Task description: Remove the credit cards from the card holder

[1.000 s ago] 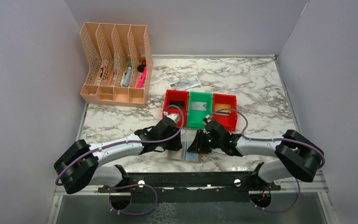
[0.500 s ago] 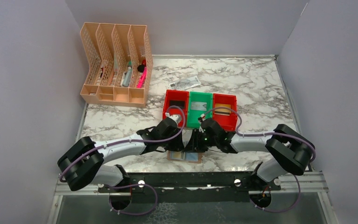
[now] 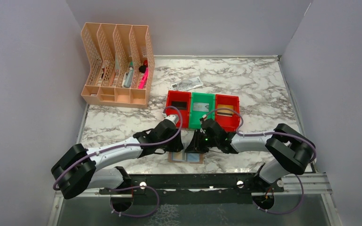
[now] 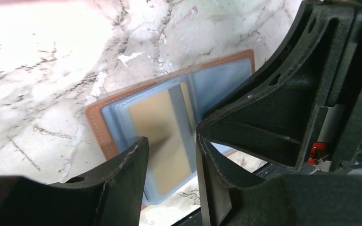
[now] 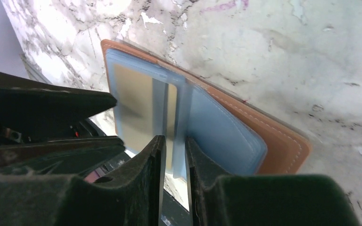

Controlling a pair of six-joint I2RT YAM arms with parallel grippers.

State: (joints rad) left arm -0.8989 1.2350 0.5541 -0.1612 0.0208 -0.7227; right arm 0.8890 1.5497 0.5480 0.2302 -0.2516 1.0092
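We are mid-extraction: the card holder [image 3: 187, 157] lies open at the worktop's [image 3: 264, 94] near edge, left fingers [image 4: 122, 179] spread over its gold card [image 4: 162, 127], right fingers [image 5: 136, 183] almost pressed together at a sleeve [image 5: 181, 117], grip unclear; next we should pinch that card and slide it out.

In the right wrist view the fingers of the right gripper [image 5: 174, 140] stand so close over the fold of the card holder [image 5: 226, 136] that whether they pinch anything cannot be told, and the gold card [image 5: 132, 103] loses its near end behind them and the left gripper [image 4: 171, 139]. In the left wrist view the right gripper's body covers most of the holder's other panel, and the card's near end is blurred. From above, both grippers hide all but the holder's near edge, and what lies in the bins [image 3: 199, 126] is small but can be made out.
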